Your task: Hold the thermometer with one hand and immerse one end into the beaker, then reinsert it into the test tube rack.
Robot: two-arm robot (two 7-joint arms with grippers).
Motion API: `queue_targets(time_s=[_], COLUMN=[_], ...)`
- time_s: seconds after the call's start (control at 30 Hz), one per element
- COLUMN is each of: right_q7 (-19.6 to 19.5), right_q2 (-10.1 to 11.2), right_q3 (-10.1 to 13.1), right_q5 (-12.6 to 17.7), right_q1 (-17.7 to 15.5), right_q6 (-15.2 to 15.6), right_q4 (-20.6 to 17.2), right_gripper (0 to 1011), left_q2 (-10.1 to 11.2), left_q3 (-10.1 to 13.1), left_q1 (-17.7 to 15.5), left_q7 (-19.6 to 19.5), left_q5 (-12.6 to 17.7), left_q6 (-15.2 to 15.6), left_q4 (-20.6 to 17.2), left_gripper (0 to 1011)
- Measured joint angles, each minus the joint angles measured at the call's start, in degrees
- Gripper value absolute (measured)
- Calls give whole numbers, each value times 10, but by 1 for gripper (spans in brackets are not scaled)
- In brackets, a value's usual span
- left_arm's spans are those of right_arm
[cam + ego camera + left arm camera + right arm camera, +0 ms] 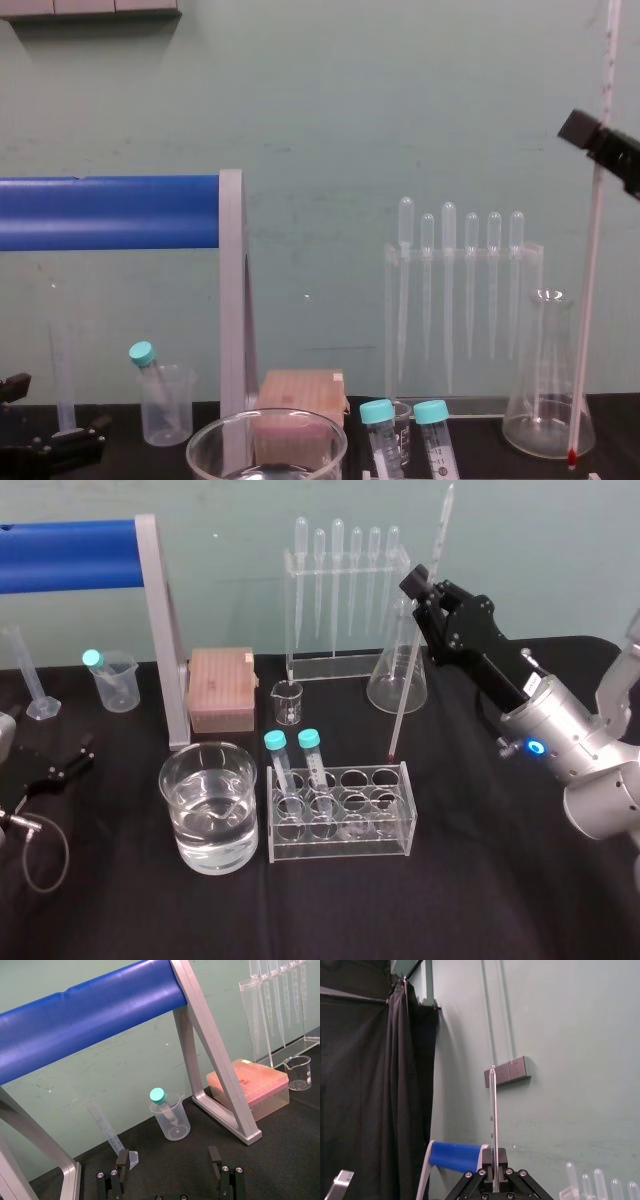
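While right gripper (428,592) pinches the thermometer (407,680) upright, chest view shows the red tip just above the rack (340,848); left wrist view shows left gripper (168,1160) parked, spread, empty.

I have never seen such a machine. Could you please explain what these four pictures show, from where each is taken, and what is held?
It is a robot with two arms ending in grippers. One picture looks down from its head, one forward from its chest, one from each wrist. On a black table stand a beaker of clear liquid, a rack with two teal-capped tubes, a flask, a pipette stand and a pink box. The right gripper is shut on the thermometer, nearly upright, its red tip just above the rack's rear right corner. The left gripper rests open at the table's left.
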Motion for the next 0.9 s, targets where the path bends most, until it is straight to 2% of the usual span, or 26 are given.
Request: queue_targets(time_s=[0.37,0.9], right_q7=[16,21], right_q2=[-11,-5], right_q3=[-12,-29], right_q5=[1,-8], right_q1=[12,21], right_q6=[10,33], right_q4=[30,56], right_gripper=[56,56], left_q2=[0,0], left_q3=[0,0], left_q1=[0,0], left_q7=[0,0], left_q5=[0,0], left_q6=[0,0], left_q4=[0,0], left_gripper=[1008,1008])
